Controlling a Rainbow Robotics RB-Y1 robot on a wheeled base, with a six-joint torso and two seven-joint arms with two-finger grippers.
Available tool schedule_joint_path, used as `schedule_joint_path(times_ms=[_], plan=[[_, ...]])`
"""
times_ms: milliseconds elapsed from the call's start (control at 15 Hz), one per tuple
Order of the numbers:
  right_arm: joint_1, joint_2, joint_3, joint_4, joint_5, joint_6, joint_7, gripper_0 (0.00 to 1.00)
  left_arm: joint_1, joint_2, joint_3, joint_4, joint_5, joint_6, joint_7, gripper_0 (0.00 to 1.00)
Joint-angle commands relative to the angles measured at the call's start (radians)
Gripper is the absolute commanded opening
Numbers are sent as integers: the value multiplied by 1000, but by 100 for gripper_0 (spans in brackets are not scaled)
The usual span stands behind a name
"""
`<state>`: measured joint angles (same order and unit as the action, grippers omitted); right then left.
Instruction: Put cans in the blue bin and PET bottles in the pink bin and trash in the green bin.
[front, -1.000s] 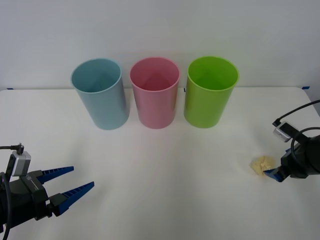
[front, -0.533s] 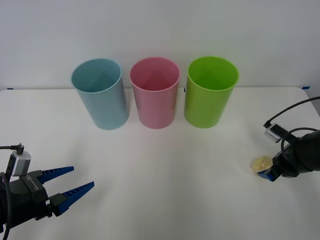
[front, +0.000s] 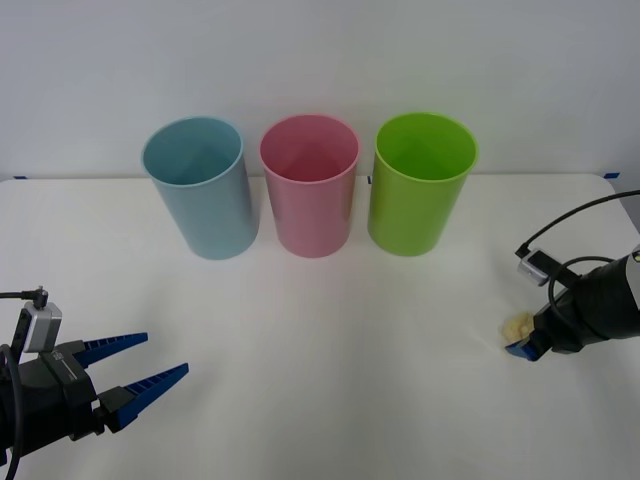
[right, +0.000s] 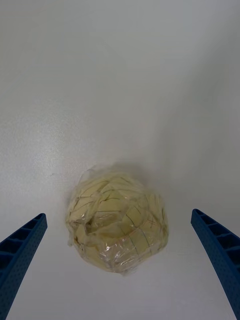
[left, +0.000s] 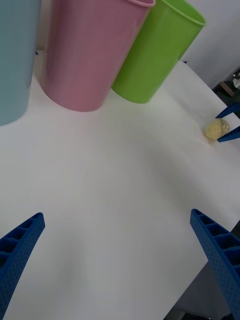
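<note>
Both fingers of the right gripper (right: 120, 265) straddle the trash (right: 117, 227), spread apart; closing unevenly could squirt it sideways.

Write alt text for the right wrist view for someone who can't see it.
A crumpled pale yellow wad of trash lies on the white table, sitting between the two open blue fingers of the right claw, which do not touch it.
</note>
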<state>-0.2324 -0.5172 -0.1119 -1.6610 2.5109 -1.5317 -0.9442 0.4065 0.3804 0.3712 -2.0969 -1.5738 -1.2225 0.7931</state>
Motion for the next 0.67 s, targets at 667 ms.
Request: schedule_joint_path(times_ms=[667], plan=[[-10,2,57,37,6,53,-16,100,0,0,0,0,0,0,0,100]])
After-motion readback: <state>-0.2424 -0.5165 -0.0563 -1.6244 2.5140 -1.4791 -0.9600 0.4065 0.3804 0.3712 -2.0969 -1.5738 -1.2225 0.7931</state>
